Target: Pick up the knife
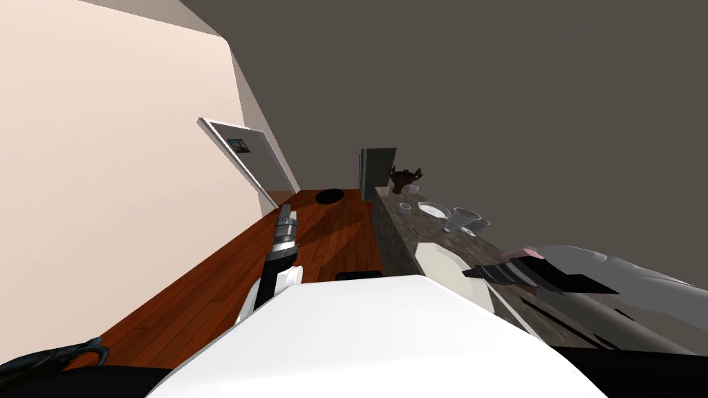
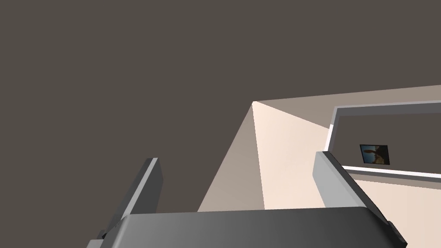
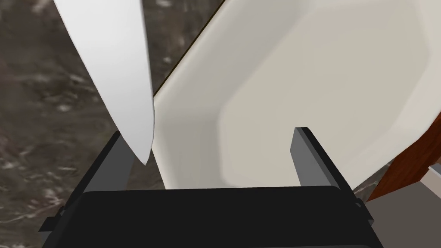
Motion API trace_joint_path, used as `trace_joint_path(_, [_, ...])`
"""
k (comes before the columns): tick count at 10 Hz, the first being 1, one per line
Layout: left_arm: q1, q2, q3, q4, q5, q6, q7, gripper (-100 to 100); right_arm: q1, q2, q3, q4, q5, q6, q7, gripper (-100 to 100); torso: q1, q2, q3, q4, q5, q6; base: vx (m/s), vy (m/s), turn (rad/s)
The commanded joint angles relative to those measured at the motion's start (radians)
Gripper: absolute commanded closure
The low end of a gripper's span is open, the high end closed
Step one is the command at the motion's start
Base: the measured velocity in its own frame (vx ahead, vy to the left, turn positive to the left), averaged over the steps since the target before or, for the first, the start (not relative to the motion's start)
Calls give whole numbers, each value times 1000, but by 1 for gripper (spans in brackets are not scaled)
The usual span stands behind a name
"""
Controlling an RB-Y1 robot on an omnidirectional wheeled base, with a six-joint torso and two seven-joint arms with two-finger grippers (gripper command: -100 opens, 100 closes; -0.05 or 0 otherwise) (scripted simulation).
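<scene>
The knife's white blade (image 3: 112, 64) lies on the dark mottled counter (image 3: 43, 107), and its tip ends just at my right gripper's left finger (image 3: 114, 159). My right gripper (image 3: 209, 132) is open and hovers low over the edge of a cream plate (image 3: 301, 64) beside the blade. Nothing is held between its fingers. The knife's handle is out of the picture. In the head view the right gripper (image 1: 487, 273) reaches over the counter next to the plate (image 1: 446, 266). My left gripper (image 1: 285, 211) is open and raised over the wooden floor, away from the counter.
Further along the counter (image 1: 401, 228) stand clear glasses (image 1: 462, 220), a small plate (image 1: 433, 209) and a dark figurine (image 1: 404, 178). A dark grey box (image 1: 377, 164) is at the counter's far end. A black round object (image 1: 330, 196) lies on the wooden floor (image 1: 207, 290).
</scene>
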Motion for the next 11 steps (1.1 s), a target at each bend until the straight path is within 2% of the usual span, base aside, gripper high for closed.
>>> trace_joint_path(1, [0, 0, 0, 0, 0, 0, 0, 0, 0, 0, 0, 0, 0, 0, 0, -100, 0, 0, 0, 0, 0, 0, 8, 76, -8])
trace_joint_path(2, [0, 0, 0, 0, 0, 0, 0, 0, 1, -1, 0, -1, 0, 4, 0, 100, -3, 0, 0, 0, -1, 0, 0, 10, -8])
trace_joint_path(6, [0, 0, 0, 0, 0, 0, 0, 0, 1, -2, 0, -1, 0, 4, 0, 100, -9, 0, 0, 0, -3, 0, 0, 2, 3])
trace_joint_path(7, [0, 0, 0, 0, 0, 0, 0, 0, 1, -2, 0, -1, 0, 3, 0, 0, -9, 0, 0, 0, -3, 0, 0, 0, 0])
trace_joint_path(8, [0, 0, 0, 0, 0, 0, 0, 0, 3, 7, -2, -11, -10, -8, -3, 100, -10, 0, 0, 0, -3, 0, -23, -93, -47])
trace_joint_path(10, [0, 0, 0, 0, 0, 0, 0, 0, 8, 4, -5, -15, -13, -8, -1, 100, -19, 2, 1, 0, -5, 0, -18, -99, -16])
trace_joint_path(11, [0, 0, 0, 0, 0, 0, 0, 0, 9, 3, -5, -16, -14, -10, -2, 0, -16, 1, 1, 0, -5, 0, -2, -11, 0])
